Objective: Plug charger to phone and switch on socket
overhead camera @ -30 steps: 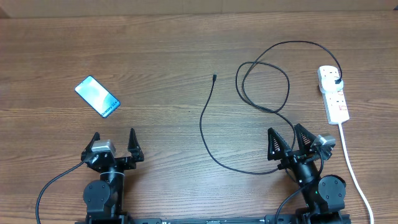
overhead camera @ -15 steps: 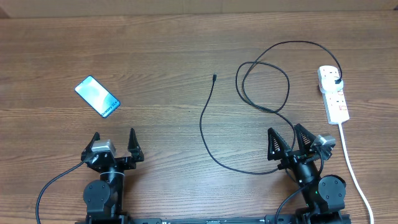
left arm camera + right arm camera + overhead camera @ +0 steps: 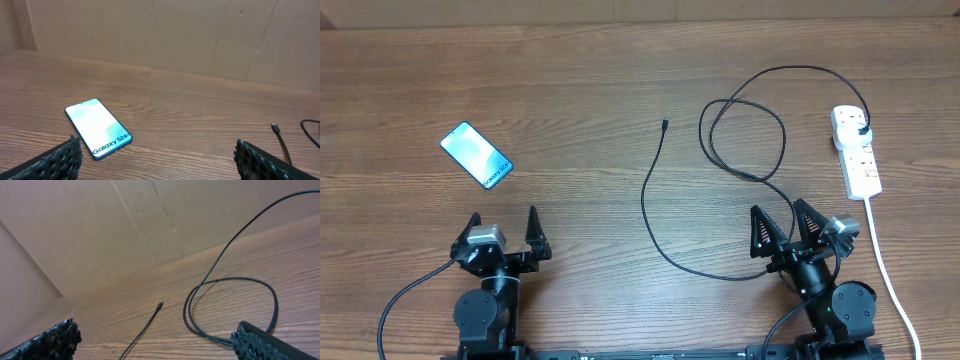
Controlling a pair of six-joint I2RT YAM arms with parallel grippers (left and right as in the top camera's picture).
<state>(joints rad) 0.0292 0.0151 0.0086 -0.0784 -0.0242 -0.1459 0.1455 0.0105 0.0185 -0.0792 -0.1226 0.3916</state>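
The phone [image 3: 476, 155] lies flat at the left of the table, its screen lit light blue; it also shows in the left wrist view [image 3: 98, 127]. The charger cable [image 3: 660, 225] curves and loops across the middle; its connector tip [image 3: 664, 125] lies free, also in the right wrist view [image 3: 159, 306]. Its black end [image 3: 861, 130] sits in a white adapter plugged into the white power strip at the right. My left gripper [image 3: 502, 232] is open and empty, below the phone. My right gripper [image 3: 786, 226] is open and empty, beside the cable's low curve.
The power strip's thick white cord [image 3: 888, 280] runs down the right side past my right arm. A cardboard wall [image 3: 150, 30] stands along the table's far edge.
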